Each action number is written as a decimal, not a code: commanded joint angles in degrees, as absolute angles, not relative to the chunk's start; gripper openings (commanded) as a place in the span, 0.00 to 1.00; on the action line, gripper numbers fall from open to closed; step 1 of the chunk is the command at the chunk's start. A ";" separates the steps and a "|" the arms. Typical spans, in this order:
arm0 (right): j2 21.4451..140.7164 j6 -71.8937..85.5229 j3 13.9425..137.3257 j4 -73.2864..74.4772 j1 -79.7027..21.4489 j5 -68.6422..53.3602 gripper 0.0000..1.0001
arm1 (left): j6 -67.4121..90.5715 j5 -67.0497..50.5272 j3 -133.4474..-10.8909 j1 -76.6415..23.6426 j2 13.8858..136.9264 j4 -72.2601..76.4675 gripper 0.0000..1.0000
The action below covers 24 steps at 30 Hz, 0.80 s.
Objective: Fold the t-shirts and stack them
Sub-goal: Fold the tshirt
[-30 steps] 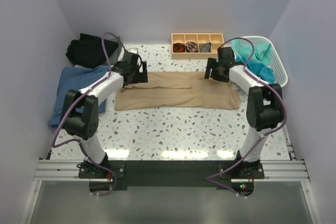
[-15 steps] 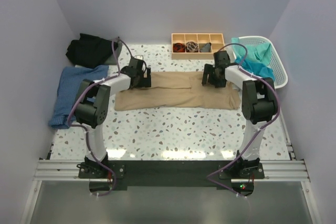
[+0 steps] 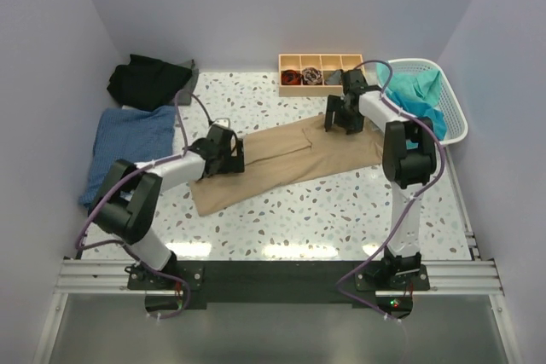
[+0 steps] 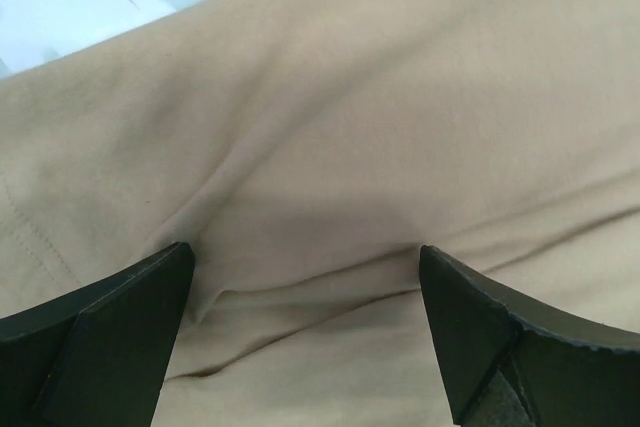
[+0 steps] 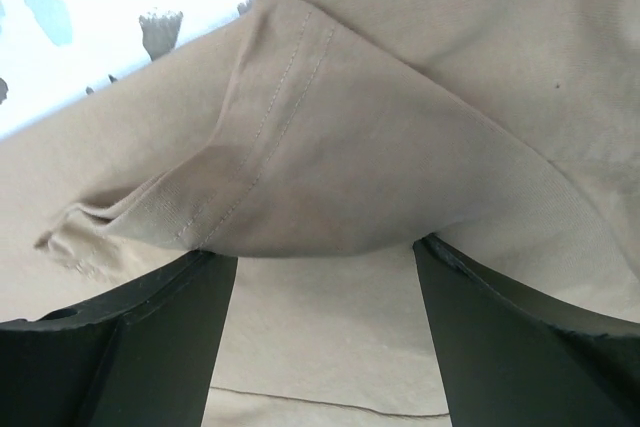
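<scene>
The tan-beige t-shirt (image 3: 290, 155) lies folded into a long strip, slanting from near left to far right on the table. My left gripper (image 3: 232, 155) is down on its left part. In the left wrist view the gripper (image 4: 305, 252) is open, its fingers spread wide over wrinkled tan cloth (image 4: 330, 127). My right gripper (image 3: 339, 118) is down on the strip's far right part. In the right wrist view the gripper (image 5: 322, 252) is open, and a stitched hem fold of the shirt (image 5: 300, 147) lies just beyond its tips. A denim-blue t-shirt (image 3: 128, 138) and a black one (image 3: 149, 81) lie at the left.
A white laundry basket (image 3: 456, 117) at the far right holds teal cloth (image 3: 414, 91). A wooden compartment tray (image 3: 320, 74) stands at the back, close behind the right gripper. Walls close in the left, right and back sides.
The tan shirt has swung from lying straight across to a diagonal. The left gripper moved toward the near side with its end; the right gripper stayed about where it was, only lower.
</scene>
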<state>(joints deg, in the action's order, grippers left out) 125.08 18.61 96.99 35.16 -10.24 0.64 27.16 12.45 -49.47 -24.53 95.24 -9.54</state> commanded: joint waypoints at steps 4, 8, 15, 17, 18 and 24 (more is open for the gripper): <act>132.10 14.94 103.53 42.27 -11.51 -1.84 0.77 | 38.49 3.96 -40.00 -36.81 86.85 -22.06 1.00; 134.03 13.63 107.56 45.25 -13.71 -3.95 0.78 | 42.70 2.11 -35.34 -44.45 82.54 -23.99 1.00; 140.79 6.25 116.53 52.90 -23.62 -4.31 0.79 | 53.69 0.26 -26.90 -59.83 73.85 -27.07 1.00; 141.77 5.28 118.20 53.35 -25.39 -3.61 0.80 | 57.46 0.26 -26.46 -65.44 72.43 -27.86 1.00; 141.94 4.23 118.56 53.26 -26.62 -3.78 0.80 | 58.35 -1.04 -26.46 -67.22 71.55 -27.95 1.00; 141.59 -1.38 123.04 53.17 -28.39 -8.43 0.81 | 60.91 1.83 -31.89 -76.64 71.54 -30.32 1.00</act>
